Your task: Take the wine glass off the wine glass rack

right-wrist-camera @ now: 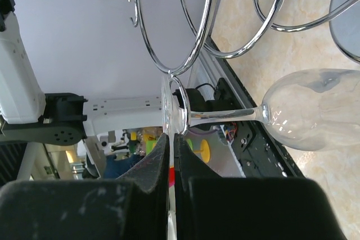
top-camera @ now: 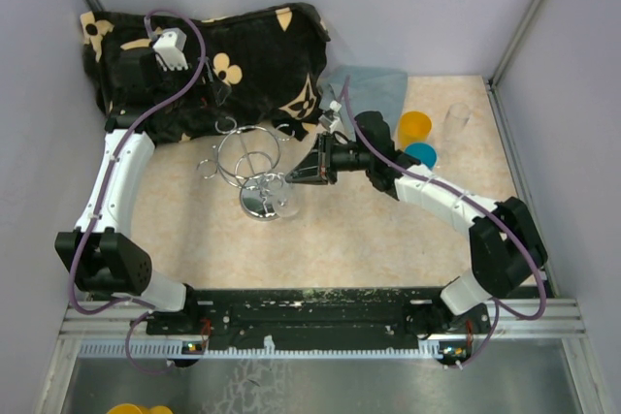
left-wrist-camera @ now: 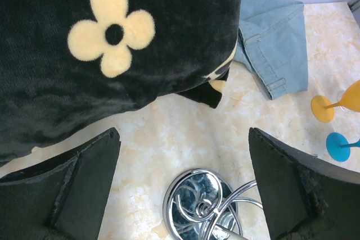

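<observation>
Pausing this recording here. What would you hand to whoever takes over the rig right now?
Right gripper: shut on the foot of the wine glass.
Left gripper: open and empty, above the table by the black flowered cushion.
Wine glass rack: upright on the table. The glass's foot is at the end of one of its wire loops, so the glass does not look clear of the rack.
Done: reach and grasp.
Left: draw the glass out of the loop and away from the rack, probably slowly, since the grip is thin.
</observation>
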